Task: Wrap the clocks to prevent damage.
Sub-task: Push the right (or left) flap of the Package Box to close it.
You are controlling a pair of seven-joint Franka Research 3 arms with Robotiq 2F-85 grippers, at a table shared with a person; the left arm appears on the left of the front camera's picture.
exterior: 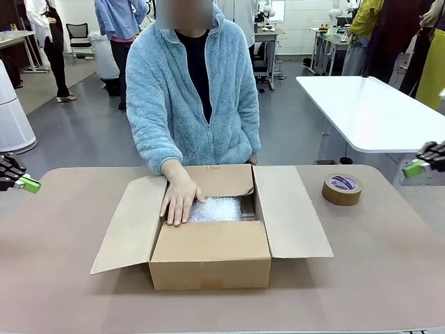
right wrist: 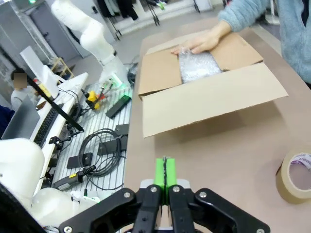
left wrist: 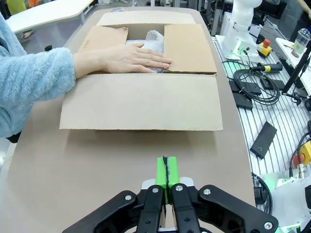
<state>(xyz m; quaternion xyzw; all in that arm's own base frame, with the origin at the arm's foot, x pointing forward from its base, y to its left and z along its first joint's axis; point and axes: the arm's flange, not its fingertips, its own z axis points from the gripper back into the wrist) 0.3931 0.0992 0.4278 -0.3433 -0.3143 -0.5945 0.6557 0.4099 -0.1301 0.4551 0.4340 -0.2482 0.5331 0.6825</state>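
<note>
An open brown cardboard box (exterior: 210,271) sits mid-way across the tan table (exterior: 389,278), its side flaps spread outward. A brown tape roll (exterior: 342,189) lies flat at the box's two o'clock, well apart from it. A white table (exterior: 375,111) stands beyond the tan one, at one o'clock.

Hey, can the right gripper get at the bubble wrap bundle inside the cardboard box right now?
Probably not. The whitish bubble-wrapped bundle sits low inside the open brown cardboard box with the person's hand lying over it, and the right gripper is shut, off at the table edge.
</note>
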